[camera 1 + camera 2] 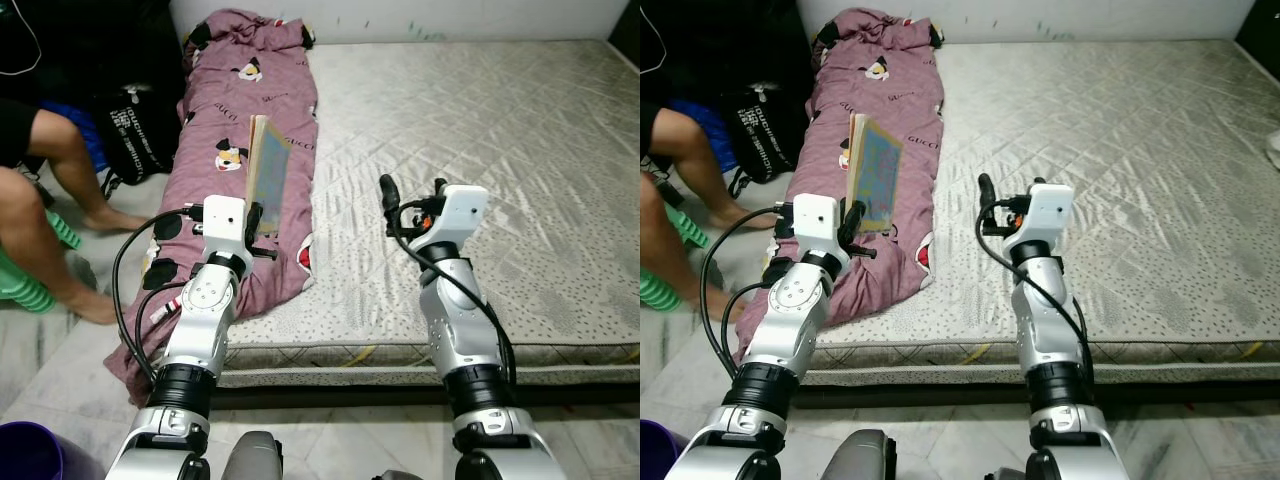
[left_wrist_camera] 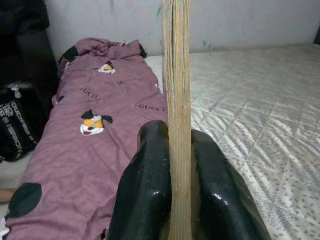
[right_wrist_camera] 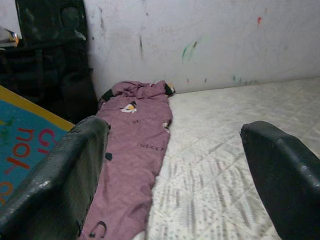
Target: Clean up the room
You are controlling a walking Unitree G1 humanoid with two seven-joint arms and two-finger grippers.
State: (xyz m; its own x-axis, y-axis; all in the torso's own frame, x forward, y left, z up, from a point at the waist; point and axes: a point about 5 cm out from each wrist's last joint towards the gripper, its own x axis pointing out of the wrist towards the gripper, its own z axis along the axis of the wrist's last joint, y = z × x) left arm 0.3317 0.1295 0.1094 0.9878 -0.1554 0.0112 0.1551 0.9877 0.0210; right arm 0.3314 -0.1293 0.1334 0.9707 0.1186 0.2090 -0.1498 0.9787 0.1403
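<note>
- The left pincer (image 1: 256, 222) is clamping a thin book (image 1: 266, 177) by its lower edge, holding it upright on edge; in the left wrist view both black fingers (image 2: 145, 195) are pressing flat against the book's (image 2: 178, 100) two faces.
- The book is showing a blue cover with a yellow border and pale page edges, and it is standing directly above the left pincer.
- Beneath and beyond the left pincer, a mauve quilt (image 1: 250, 120) printed with cartoon dogs is lying lengthwise along the mattress edge, one end sagging toward the floor.
- The right pincer (image 1: 410, 195) is hovering released over the bare mattress (image 1: 500, 150), its two fingers (image 3: 70, 175) spread wide apart and gripping nothing.
- The quilt is lying ahead and to the left of the right pincer; the book sits just beside it on that same side.
- Out to the left of the left pincer, a person's bare legs (image 1: 50, 220) are resting on the floor, near a black bag (image 1: 135, 125) with white lettering.
- A purple bucket (image 1: 30, 450) is sitting on the tiled floor, behind and left of the left pincer.
</note>
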